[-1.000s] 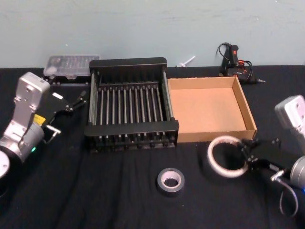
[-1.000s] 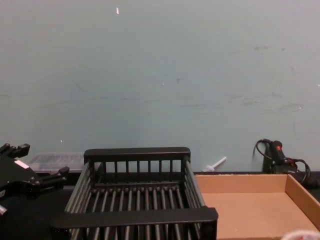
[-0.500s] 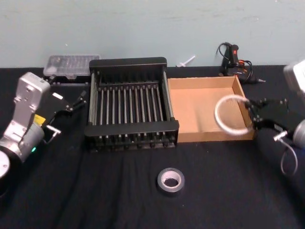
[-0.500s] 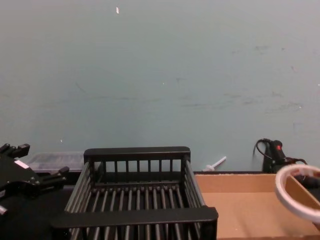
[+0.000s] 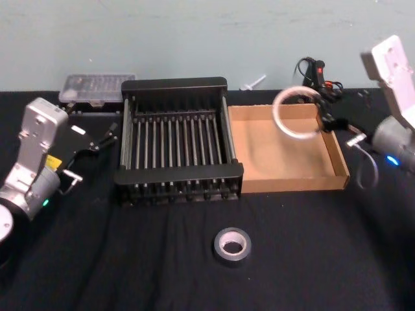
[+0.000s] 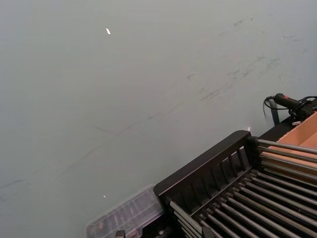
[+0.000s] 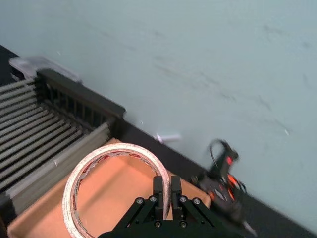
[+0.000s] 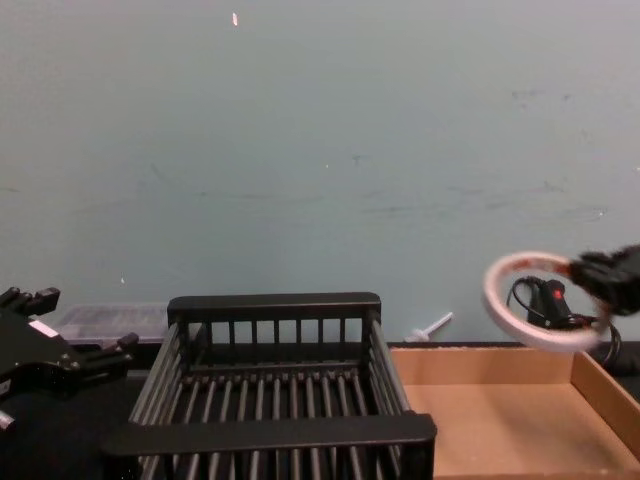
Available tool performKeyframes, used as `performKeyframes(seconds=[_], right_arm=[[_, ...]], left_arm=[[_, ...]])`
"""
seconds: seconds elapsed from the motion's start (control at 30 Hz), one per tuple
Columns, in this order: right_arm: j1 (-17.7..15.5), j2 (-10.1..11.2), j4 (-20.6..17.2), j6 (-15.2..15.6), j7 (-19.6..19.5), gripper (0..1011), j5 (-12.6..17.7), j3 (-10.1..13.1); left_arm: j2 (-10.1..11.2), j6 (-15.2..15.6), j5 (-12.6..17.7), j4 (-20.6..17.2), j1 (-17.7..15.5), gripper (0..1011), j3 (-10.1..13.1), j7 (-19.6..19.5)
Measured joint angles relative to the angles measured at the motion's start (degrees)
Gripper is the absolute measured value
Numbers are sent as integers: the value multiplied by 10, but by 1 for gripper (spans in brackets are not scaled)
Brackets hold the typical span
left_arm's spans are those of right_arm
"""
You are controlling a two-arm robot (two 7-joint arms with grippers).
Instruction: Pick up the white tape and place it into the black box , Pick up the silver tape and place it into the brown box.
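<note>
Head view, upper right: the light, stiff white tape is pinched by its thin rim in the right gripper.

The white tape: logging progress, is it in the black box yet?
No. The white tape hangs in the right hand above the brown box; the black box holds nothing.

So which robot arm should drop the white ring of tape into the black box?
The right: its hand already grips the white tape ring, held above the brown cardboard box beside the black slatted crate.
</note>
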Motion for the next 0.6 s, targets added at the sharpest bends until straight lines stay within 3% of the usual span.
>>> performKeyframes(seconds=[0.07, 0.3, 0.37, 0.6], right_arm=[[29, -14, 31, -27, 11, 93, -6, -15], [84, -43, 101, -90, 34, 93, -13, -46], [111, -57, 139, -125, 48, 93, -16, -62], [161, -89, 223, -217, 79, 93, -21, -100]], left_arm=[[0, 0, 0, 0, 0, 1001, 0, 0], [0, 0, 0, 0, 0, 1001, 0, 0], [0, 0, 0, 0, 0, 1001, 0, 0], [0, 0, 0, 0, 0, 1001, 0, 0]])
